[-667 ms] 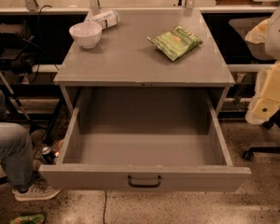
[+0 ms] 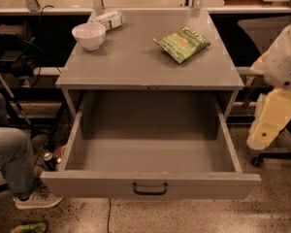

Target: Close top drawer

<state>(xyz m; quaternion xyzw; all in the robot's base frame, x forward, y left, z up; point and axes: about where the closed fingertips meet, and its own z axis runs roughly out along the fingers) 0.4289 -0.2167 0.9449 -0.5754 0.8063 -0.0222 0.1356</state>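
Note:
The top drawer (image 2: 150,183) is a wide, deep grey drawer with a small black centre handle (image 2: 150,189). It is pulled far out of the grey cabinet (image 2: 136,67), and its inside is empty. My gripper (image 2: 270,123), a cream part at the end of the white arm (image 2: 286,57), hangs at the right edge of the view. It is beside the drawer's right wall and clear of it, touching nothing. The lower drawers are hidden behind the open drawer's front.
On the cabinet top stand a white bowl (image 2: 89,35), a lying white bottle (image 2: 108,19) and a green snack bag (image 2: 182,43). A seated person's leg and shoe (image 2: 14,169) are at the left. A chair base (image 2: 274,157) is at the right, and a can (image 2: 48,159) is on the floor.
The arm and gripper at the right have sunk a little. The drawer stands as far open as before.

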